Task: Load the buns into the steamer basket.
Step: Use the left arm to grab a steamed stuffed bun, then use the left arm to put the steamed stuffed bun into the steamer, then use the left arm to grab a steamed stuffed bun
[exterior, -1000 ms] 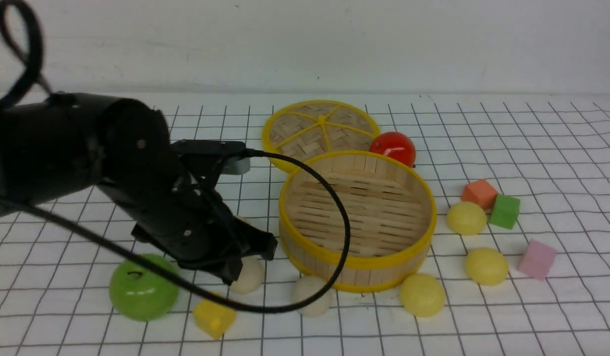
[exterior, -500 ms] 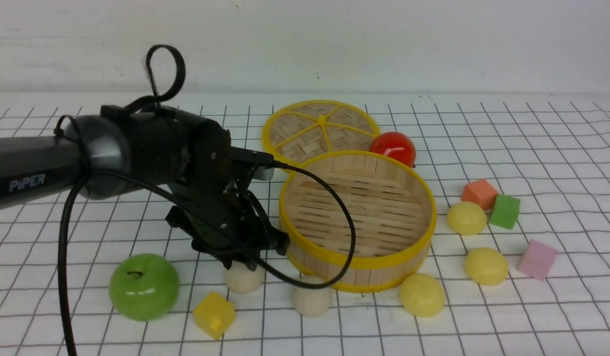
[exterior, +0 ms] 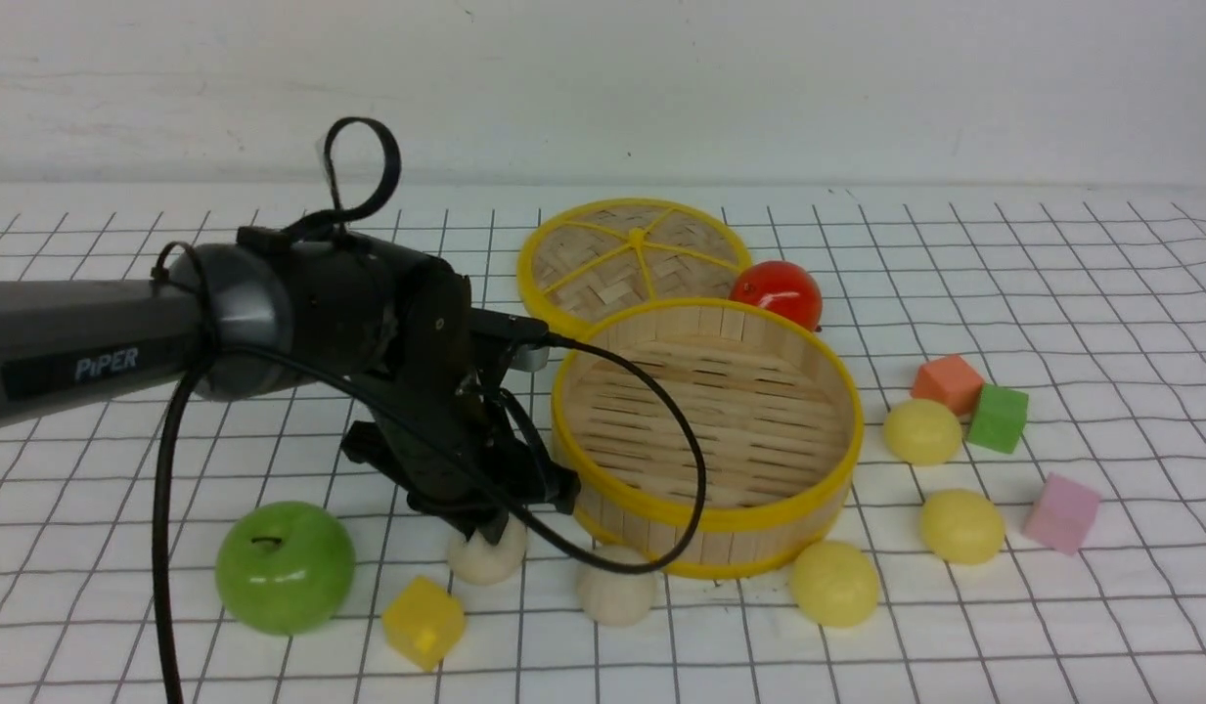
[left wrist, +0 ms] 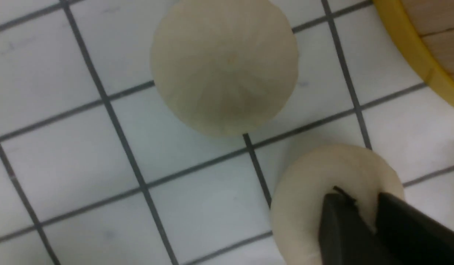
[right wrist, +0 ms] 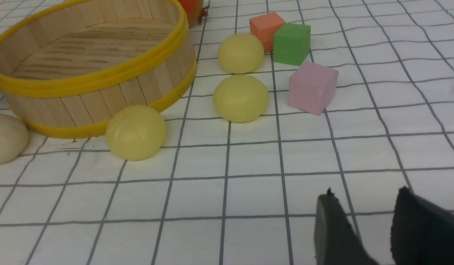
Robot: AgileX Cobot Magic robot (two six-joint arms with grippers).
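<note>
The steamer basket (exterior: 710,515) stands mid-table with nothing in it. Three cream buns (exterior: 485,559) (exterior: 615,589) lie at its left and front left. Three yellow buns (exterior: 834,584) (exterior: 961,526) (exterior: 921,431) lie at its front right. My left gripper (exterior: 492,533) points down right on top of the leftmost cream bun (left wrist: 308,191). Its jaws are shut to a thin slit over the bun's crown, not around it. The other cream buns lie beside it. My right gripper (right wrist: 366,193) hovers open and empty over bare cloth, short of the yellow buns (right wrist: 136,132).
A green apple (exterior: 285,567) and a yellow cube (exterior: 424,622) lie left of my left gripper. The flat lid (exterior: 634,256) and a red ball (exterior: 777,293) sit behind the basket. Orange (exterior: 947,383), green (exterior: 999,418) and pink (exterior: 1060,512) cubes lie right. My arm's cable (exterior: 683,460) loops over the basket.
My left arm has swung down and to the right, so its wrist now stands above the leftmost cream bun. The buns have barely shifted.
</note>
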